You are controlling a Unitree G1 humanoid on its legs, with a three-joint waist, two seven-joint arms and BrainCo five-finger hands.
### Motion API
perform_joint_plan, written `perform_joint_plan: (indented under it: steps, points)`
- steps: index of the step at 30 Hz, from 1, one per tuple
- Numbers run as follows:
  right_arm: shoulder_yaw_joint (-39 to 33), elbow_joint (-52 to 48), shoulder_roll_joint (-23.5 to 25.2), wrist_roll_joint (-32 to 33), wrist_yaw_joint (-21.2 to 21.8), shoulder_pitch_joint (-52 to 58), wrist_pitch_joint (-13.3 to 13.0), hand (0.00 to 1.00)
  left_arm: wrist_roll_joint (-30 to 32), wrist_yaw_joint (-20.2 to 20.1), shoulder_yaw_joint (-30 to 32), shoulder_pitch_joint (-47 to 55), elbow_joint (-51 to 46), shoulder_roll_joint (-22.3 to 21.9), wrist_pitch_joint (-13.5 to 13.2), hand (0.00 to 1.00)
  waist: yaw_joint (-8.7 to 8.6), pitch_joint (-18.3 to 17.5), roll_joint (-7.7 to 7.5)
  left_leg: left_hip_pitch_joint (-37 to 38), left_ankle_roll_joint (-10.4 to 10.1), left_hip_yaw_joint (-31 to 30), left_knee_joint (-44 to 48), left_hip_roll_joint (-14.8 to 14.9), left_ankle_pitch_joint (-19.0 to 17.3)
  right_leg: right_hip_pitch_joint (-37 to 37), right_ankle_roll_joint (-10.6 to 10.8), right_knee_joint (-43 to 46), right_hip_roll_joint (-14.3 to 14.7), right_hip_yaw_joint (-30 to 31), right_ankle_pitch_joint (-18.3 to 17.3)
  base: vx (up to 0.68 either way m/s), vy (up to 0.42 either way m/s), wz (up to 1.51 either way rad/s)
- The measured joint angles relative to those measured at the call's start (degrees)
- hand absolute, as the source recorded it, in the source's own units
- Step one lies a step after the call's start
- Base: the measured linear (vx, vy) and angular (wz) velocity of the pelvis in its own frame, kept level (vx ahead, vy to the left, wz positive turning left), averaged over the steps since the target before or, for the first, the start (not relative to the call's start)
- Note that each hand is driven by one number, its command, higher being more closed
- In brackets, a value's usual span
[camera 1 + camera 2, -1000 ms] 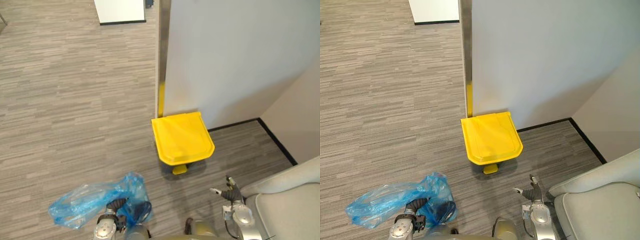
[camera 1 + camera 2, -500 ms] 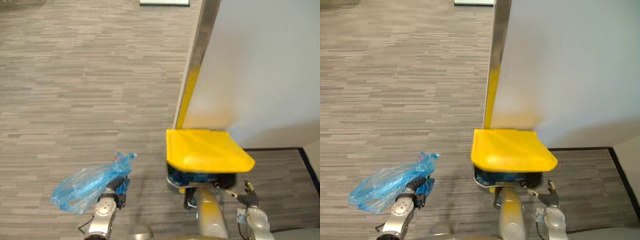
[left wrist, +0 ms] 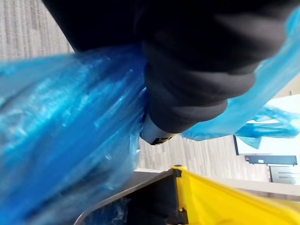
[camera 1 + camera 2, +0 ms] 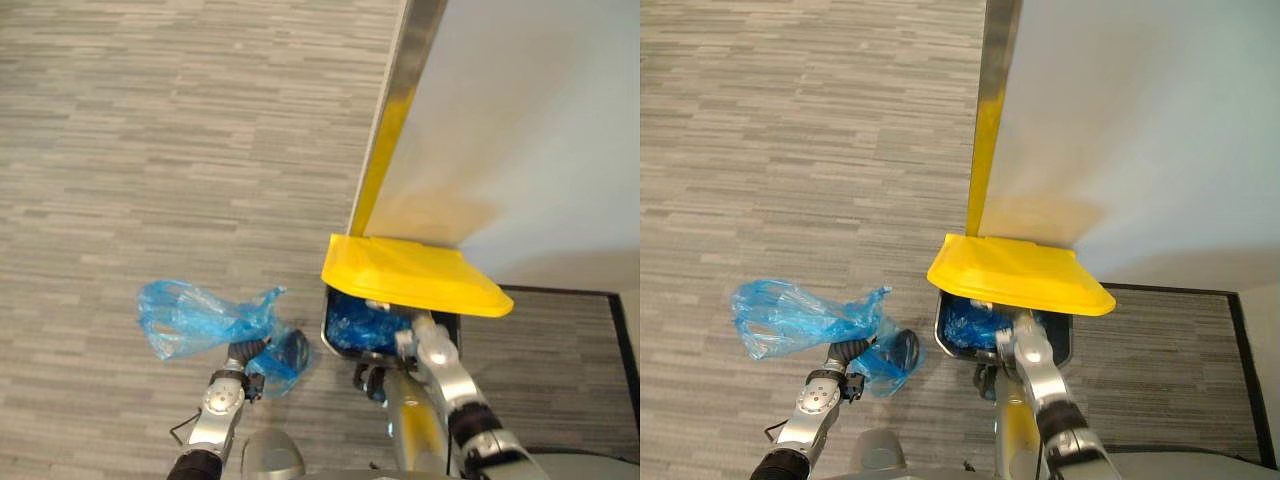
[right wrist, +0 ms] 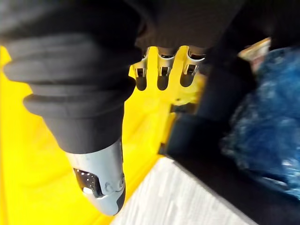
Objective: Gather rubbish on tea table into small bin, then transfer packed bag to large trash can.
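Note:
My left hand [image 4: 243, 352] is shut on the neck of a crumpled blue rubbish bag [image 4: 196, 318], which hangs above the carpet just left of the large trash can [image 4: 338, 345]. In the left wrist view the blue bag [image 3: 61, 136] wraps round the hand. The can's yellow lid [image 4: 410, 276] is tilted up, showing a blue liner [image 4: 358, 322] inside. My right hand [image 4: 413, 336] reaches under the lid's front edge. In the right wrist view its straight fingers [image 5: 161, 71] press against the lid's yellow underside [image 5: 28, 154].
The can stands against a pale grey wall [image 4: 540, 120] beside a metal corner post [image 4: 400, 90] with a yellow strip. Grey striped carpet [image 4: 150, 150] stretches to the left and ahead. A black skirting line [image 4: 560, 293] runs on the right.
The camera has shifted. My right hand has risen from beside the can to under the lid, which is lifted higher. The bag has moved up and closer to the can.

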Motion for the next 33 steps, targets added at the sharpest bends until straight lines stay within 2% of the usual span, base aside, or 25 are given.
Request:
perform_joint_plan:
  steps: [1, 3, 4, 5, 6, 7, 8, 9, 10, 11, 12, 13, 14, 15, 16, 17, 18, 20, 23, 28, 33]
  points:
    - [0.0, 0.2, -0.4, -0.1, -0.9, -2.9, 0.0, 0.00, 0.0, 0.1, -1.2, 0.3, -0.2, 0.0, 0.0, 1.00, 0.21, 0.1, -0.06, -1.2, -1.1, 0.1, 2.2, 0.0, -0.8, -0.7, 0.1, 0.4, -0.2, 0.0, -0.1, -0.21, -0.137, 0.00]
    - [0.3, 0.3, -1.6, -1.2, -1.6, -6.0, 0.0, 0.00, -0.2, 0.1, -3.4, 1.1, -1.0, 0.0, 0.0, 1.00, 0.21, 0.0, 1.18, -2.1, 0.1, -0.1, 3.8, 1.2, -4.1, -1.3, 0.2, 1.5, 0.7, 0.1, 0.0, -0.25, -0.159, -0.08]
    - [0.2, 0.3, -2.5, -2.1, -2.5, -7.7, -0.1, 0.00, -0.2, 0.0, -4.6, 0.7, -2.3, 0.1, -0.3, 1.00, 0.62, 0.5, 1.88, -2.2, -3.1, -0.2, 3.5, 2.4, -5.6, -3.5, -0.8, 6.0, 2.0, 3.2, 0.0, -0.18, -0.149, 0.14]
    - [0.3, 0.4, -3.0, -2.2, -2.8, -7.9, 0.0, 0.00, -0.3, 0.1, -4.7, 0.8, -3.2, 0.6, -0.5, 1.00, 0.48, -0.1, -0.33, -2.0, -3.8, -0.7, 2.7, 0.8, -5.3, -4.1, -1.7, 7.9, 2.5, 8.4, -1.9, -0.13, -0.176, 0.21]
    - [0.2, 0.4, -4.2, -2.4, -3.0, -8.9, 0.0, 0.00, -0.7, 0.4, -5.0, 0.9, -4.6, 0.9, -0.7, 1.00, 0.87, -0.3, -0.40, -1.6, -6.7, -1.9, 2.5, 0.3, -4.7, -3.9, -1.9, 5.7, 2.7, 7.3, -1.8, -0.02, -0.087, 0.21]
    - [0.3, 0.5, -4.9, -2.7, -3.0, -9.7, 0.0, 0.00, -1.1, 0.4, -5.4, 0.7, -5.6, 1.0, -0.8, 1.00, 0.90, -0.2, -0.21, -3.3, -6.9, -1.9, 6.0, -0.1, -4.8, -4.0, -1.1, 4.5, 2.8, 6.9, -1.3, -0.07, -0.093, -0.01]
    - [0.3, 0.5, -6.9, -3.8, -3.0, -11.0, 0.1, 0.00, -1.4, 0.4, -6.9, 0.1, -7.2, 1.2, -1.4, 1.00, 0.92, -0.1, 0.04, -6.6, -6.3, -1.8, 14.1, -1.9, -5.1, -4.1, -0.4, 2.1, 2.9, 6.1, 0.4, -0.10, -0.050, -0.11]
    - [0.3, 0.5, -8.1, -4.4, -3.0, -11.4, 0.1, 0.00, -1.4, 0.3, -8.0, -0.7, -7.6, 1.1, -1.5, 1.00, 0.82, -0.1, 0.05, -7.4, -5.9, -1.4, 17.4, -3.4, -5.3, -4.0, 0.3, 1.1, 3.1, 5.9, 1.1, -0.15, -0.047, -0.06]
    - [0.2, 0.5, -9.9, -4.4, -3.1, -11.5, 0.3, 0.00, -1.5, 0.3, -9.4, -1.9, -8.4, 1.1, -1.7, 1.00, -0.06, 0.0, 0.25, -7.5, -4.5, 0.3, 18.8, -4.6, -6.1, -3.5, 0.9, 0.1, 3.2, 5.0, 1.5, -0.15, -0.032, 0.27]
    - [0.1, 0.6, -11.5, -4.6, -3.2, -11.4, 0.5, 0.00, -1.7, 0.2, -11.1, -3.5, -9.8, 1.3, -2.1, 1.00, -1.33, 0.7, 0.15, -6.9, -3.0, 1.4, 17.4, -3.9, -8.0, -3.0, 0.7, -0.1, 3.4, 4.3, 2.0, -0.26, -0.030, 0.44]
    - [-0.1, 0.6, -12.8, -5.5, -3.2, -11.7, 0.7, 0.00, -2.1, 0.1, -12.9, -5.5, -10.9, 1.2, -2.4, 1.00, -1.87, 1.6, -0.69, -6.8, -4.1, 1.4, 16.7, -3.7, -9.6, -2.9, 0.1, -0.3, 3.8, 5.0, 2.5, -0.21, -0.016, 0.31]
    - [-0.2, 0.6, -13.2, -5.9, -3.1, -11.7, 0.9, 0.00, -2.4, 0.1, -13.7, -6.2, -11.2, 1.2, -2.4, 1.00, -1.78, 2.0, -1.13, -7.0, -3.9, 1.6, 16.6, -3.3, -9.7, -2.8, 0.5, -1.0, 4.2, 5.2, 2.7, -0.25, -0.046, -0.10]
    - [-0.2, 0.5, -13.3, -6.4, -3.1, -11.8, 1.1, 0.00, -2.5, 0.1, -15.8, -6.9, -11.9, 0.6, -2.5, 1.00, -1.27, 2.8, 0.28, -7.2, -3.4, 1.7, 16.3, -2.2, -9.9, -2.3, 2.6, -2.2, 5.0, 4.6, 2.6, -0.17, -0.056, -0.16]
    - [-0.2, 0.5, -13.6, -6.6, -3.1, -12.0, 1.2, 0.00, -2.6, 0.0, -17.3, -8.2, -12.9, 0.6, -2.6, 1.00, -1.55, 3.6, -0.25, -6.9, -3.4, 1.3, 15.8, -1.9, -9.9, -5.0, -2.6, 6.0, 5.1, 8.9, 2.5, -0.20, -0.086, 0.21]
    - [-0.2, 0.6, -14.1, -6.5, -3.1, -12.0, 1.2, 0.00, -2.6, 0.0, -18.8, -9.1, -13.9, 0.3, -2.6, 1.00, -2.35, 3.8, -1.41, -6.8, -3.8, 0.6, 15.2, -2.6, -9.7, -4.1, -3.3, 8.4, 4.5, 13.7, 3.2, -0.07, -0.081, 0.50]
    - [0.1, 0.7, -14.6, -6.5, -3.1, -12.7, 1.2, 0.00, -3.0, 0.1, -20.4, -9.6, -15.2, -0.2, -2.9, 1.00, -2.53, 4.1, -1.26, -6.8, -5.6, 0.1, 15.0, -2.9, -9.0, -2.2, -1.5, 4.7, 3.9, 14.4, 3.1, 0.00, -0.063, 0.19]
    - [0.3, 1.0, -15.0, -6.4, -3.0, -14.6, 1.1, 0.00, -3.5, 0.3, -22.1, -11.3, -16.4, -1.3, -3.3, 1.00, -1.75, 4.5, 0.73, -7.2, -5.4, -1.9, 15.0, -2.7, -8.8, -2.5, -0.8, 2.8, 5.5, 13.6, 3.7, 0.05, -0.048, -0.24]
    - [0.4, 1.6, -15.0, -6.2, -2.9, -16.3, 1.1, 0.00, -3.5, 0.3, -24.1, -15.0, -16.5, -2.1, -3.5, 1.00, -1.80, 5.5, 0.94, -7.1, -5.8, -2.6, 14.8, -2.7, -8.6, -2.8, -1.0, 2.6, 6.4, 13.5, 4.7, 0.04, -0.039, -0.30]
    - [2.6, 1.7, -15.4, -5.4, -2.8, -17.2, 1.2, 0.00, -3.4, 1.5, -25.6, -24.0, -12.7, -4.1, -3.9, 1.00, -3.71, 7.4, 0.27, -6.6, -6.3, -2.4, 14.3, -2.5, -8.3, -2.6, -1.1, 2.8, 6.6, 13.4, 4.7, 0.01, -0.011, -0.06]
    - [5.6, 1.6, -15.3, -4.3, -1.7, -20.0, 1.2, 0.00, 2.4, 4.5, -23.4, -32.8, 0.3, -4.5, -3.3, 1.00, -4.74, 10.6, -1.63, -6.2, -5.8, -1.0, 14.5, -3.5, -7.9, -2.4, -0.5, 2.4, 6.0, 14.4, 5.6, -0.03, 0.031, -0.06]
    - [7.1, -0.9, -14.9, -3.6, -1.7, -25.5, 1.2, 0.00, 5.4, 7.0, -21.1, -38.7, 11.8, -2.4, -0.7, 1.00, -4.94, 13.2, -2.96, -10.1, -5.9, -0.9, 15.1, -3.4, -7.8, -5.0, -0.9, 0.1, 6.3, 14.4, 7.7, -0.02, 0.009, -0.06]
